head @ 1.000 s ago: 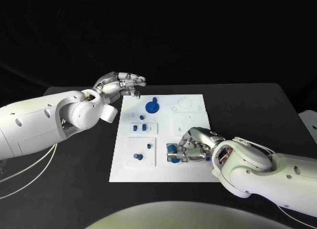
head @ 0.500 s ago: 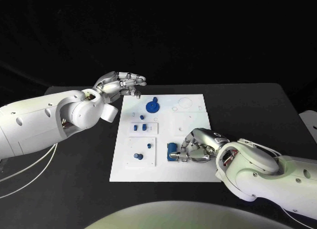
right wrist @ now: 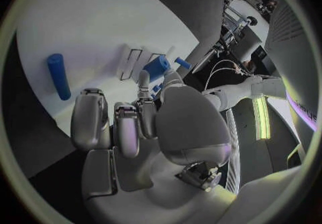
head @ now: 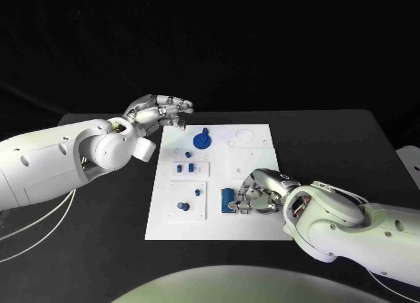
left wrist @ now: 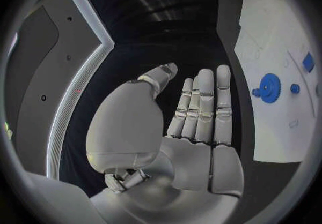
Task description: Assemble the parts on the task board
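Observation:
The white task board [head: 251, 161] lies in the middle of the black table. My right hand [head: 261, 193] hovers over its near right part, fingers curled in, with nothing seen inside them. Its fingertips [head: 239, 203] hover near a long blue part [head: 228, 197] that lies on the board, also seen as a blue cylinder [right wrist: 59, 76] beside my right hand [right wrist: 134, 127]. My left hand [head: 160, 112] hovers over the board's far left corner, and the left hand [left wrist: 195, 122] has straight fingers and a bare palm.
A blue gear with a knob [head: 201, 140] stands near the board's far edge. A small blue peg [head: 189, 154], two blue pieces in a slotted plate [head: 183, 168] and a round blue part [head: 182, 206] lie on the left half. Black table surrounds the board.
My right hand has drawn back a little to the right, uncovering the long blue part beside its fingertips. The left hand has stayed where it was.

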Robot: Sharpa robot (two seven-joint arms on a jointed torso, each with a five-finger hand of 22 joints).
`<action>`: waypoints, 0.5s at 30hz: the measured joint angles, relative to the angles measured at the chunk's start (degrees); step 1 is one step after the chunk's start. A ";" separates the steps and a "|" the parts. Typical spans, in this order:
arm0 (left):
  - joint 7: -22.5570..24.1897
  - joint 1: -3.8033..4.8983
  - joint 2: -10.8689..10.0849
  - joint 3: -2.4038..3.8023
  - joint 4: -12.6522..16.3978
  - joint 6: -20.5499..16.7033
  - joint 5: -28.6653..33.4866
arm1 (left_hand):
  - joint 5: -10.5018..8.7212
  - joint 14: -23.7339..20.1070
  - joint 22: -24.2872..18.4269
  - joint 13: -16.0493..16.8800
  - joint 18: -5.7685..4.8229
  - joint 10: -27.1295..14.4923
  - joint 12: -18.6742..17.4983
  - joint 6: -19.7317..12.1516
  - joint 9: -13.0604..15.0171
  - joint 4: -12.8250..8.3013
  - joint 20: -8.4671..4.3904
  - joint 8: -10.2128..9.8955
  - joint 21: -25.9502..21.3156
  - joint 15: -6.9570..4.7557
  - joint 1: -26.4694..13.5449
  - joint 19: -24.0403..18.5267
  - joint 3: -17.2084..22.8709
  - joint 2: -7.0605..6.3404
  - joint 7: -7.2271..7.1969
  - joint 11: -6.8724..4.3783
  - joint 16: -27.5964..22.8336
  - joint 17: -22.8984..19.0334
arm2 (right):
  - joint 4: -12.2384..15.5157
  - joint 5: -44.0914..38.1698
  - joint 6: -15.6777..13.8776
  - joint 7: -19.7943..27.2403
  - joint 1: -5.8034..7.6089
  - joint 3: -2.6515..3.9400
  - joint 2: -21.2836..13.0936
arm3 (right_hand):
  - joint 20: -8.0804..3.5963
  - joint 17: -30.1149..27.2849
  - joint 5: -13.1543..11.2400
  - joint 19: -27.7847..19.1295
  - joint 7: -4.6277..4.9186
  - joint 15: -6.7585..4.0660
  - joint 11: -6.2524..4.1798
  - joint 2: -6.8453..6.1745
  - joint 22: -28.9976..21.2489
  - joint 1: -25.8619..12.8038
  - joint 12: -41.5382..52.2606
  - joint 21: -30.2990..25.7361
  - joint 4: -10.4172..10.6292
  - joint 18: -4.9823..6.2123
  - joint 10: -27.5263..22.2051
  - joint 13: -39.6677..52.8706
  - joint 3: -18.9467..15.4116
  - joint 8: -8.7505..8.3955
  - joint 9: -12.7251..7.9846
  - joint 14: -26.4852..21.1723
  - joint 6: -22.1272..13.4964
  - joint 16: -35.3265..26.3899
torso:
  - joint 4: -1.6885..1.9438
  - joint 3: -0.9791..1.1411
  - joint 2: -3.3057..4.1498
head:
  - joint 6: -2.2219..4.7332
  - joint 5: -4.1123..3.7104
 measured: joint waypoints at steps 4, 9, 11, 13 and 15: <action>-0.02 0.01 -0.02 0.00 0.01 0.00 0.00 | 0.00 0.00 0.00 0.00 0.00 0.00 0.00 0.00 0.00 0.00 0.00 0.00 0.00 0.00 0.00 0.00 0.00 0.00 0.00 0.00 0.00 0.00 | -0.35 -0.01 0.15 0.57 0.08 0.08 0.33 | 0.00 0.00 0.04 0.00 0.00 0.00 0.01 -0.32 0.00 1.67 0.16 0.00 -0.09 0.00 -0.01 0.13 0.09 -0.26 -0.03 0.00 0.00 0.00 | 0.03 0.01 0.00 | -0.08 0.10; -0.03 0.01 -0.04 0.00 0.01 0.00 0.00 | 0.00 0.00 0.00 0.00 0.00 0.00 0.00 0.00 0.00 0.00 0.00 0.00 0.00 0.00 0.00 0.00 0.00 0.00 0.00 0.00 0.00 -0.05 | -0.53 -0.11 0.21 1.11 0.08 0.09 0.35 | 0.00 0.00 0.04 0.00 -0.10 0.00 0.01 0.05 0.00 2.04 0.35 0.00 -0.09 0.00 -0.01 0.13 0.09 -0.26 -0.03 0.00 0.10 0.00 | 0.00 0.01 -0.01 | -0.14 0.14; -0.04 0.01 -0.04 0.00 0.01 0.00 0.00 | 0.00 0.00 0.00 0.00 0.00 0.00 0.00 0.00 0.00 0.00 0.00 0.00 0.00 0.00 0.00 0.00 0.00 0.00 0.00 0.00 0.00 -0.05 | -0.53 -0.13 0.22 1.25 0.09 0.09 0.27 | 0.00 0.00 0.04 0.00 -0.19 0.01 0.01 0.14 -0.01 2.13 0.40 0.00 -0.09 0.00 -0.01 0.12 0.09 -0.26 -0.08 0.00 0.19 0.00 | -0.02 0.01 -0.02 | -0.14 0.16; -0.05 0.02 -0.06 0.00 0.01 0.00 0.00 | 0.00 0.00 0.00 0.00 0.00 0.00 0.00 0.00 0.00 0.00 0.00 0.00 0.00 0.00 0.00 0.00 0.00 0.00 0.00 0.00 0.00 -0.05 | -0.77 -0.18 0.47 1.24 0.01 -0.05 0.06 | 0.00 -0.01 -0.24 0.00 -0.20 -0.11 -0.10 0.19 -0.01 3.59 0.67 0.00 -0.26 0.00 -0.13 -0.04 0.25 -0.26 -0.08 -0.13 0.20 0.00 | -0.03 0.01 -0.02 | -0.14 0.19; -0.06 0.02 -0.09 0.00 0.01 0.00 0.00 | 0.00 0.00 0.00 0.00 0.00 0.00 0.00 0.00 0.00 0.00 0.00 0.00 0.00 0.00 0.00 0.00 0.00 0.00 0.00 0.00 0.00 -0.05 | -0.95 -0.18 0.69 1.10 -0.08 -0.14 -0.25 | 0.00 -0.01 -0.50 0.00 -0.20 -0.19 -0.21 0.03 -0.01 4.29 0.89 0.00 -0.22 0.00 -0.20 0.18 0.21 -0.29 -0.15 -0.22 0.20 0.00 | -0.03 0.04 -0.02 | -0.18 0.20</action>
